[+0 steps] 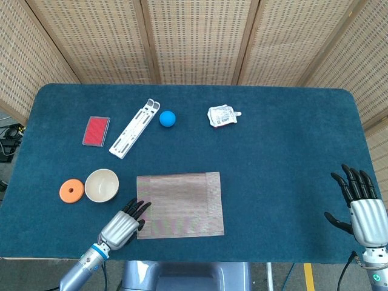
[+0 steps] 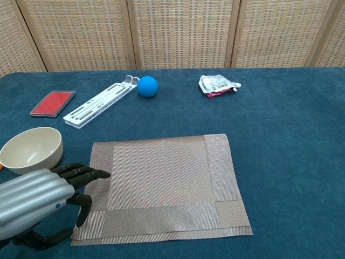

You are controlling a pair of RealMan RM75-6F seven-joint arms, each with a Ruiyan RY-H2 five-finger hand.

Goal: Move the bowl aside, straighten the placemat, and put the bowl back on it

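Observation:
The cream bowl (image 1: 101,185) (image 2: 31,150) stands on the blue tablecloth just left of the woven placemat (image 1: 179,204) (image 2: 163,183), apart from it. The mat lies flat and roughly square to the table's front edge. My left hand (image 1: 123,225) (image 2: 43,202) hovers at the mat's near left corner, fingers stretched out with their tips over the mat's edge, holding nothing. My right hand (image 1: 362,208) is far off at the table's right front corner, fingers spread and empty; the chest view does not show it.
An orange disc (image 1: 71,190) lies left of the bowl. At the back are a red card (image 1: 96,131), a white plastic rack (image 1: 134,128), a blue ball (image 1: 167,118) and a crumpled pouch (image 1: 222,115). A wicker screen stands behind the table.

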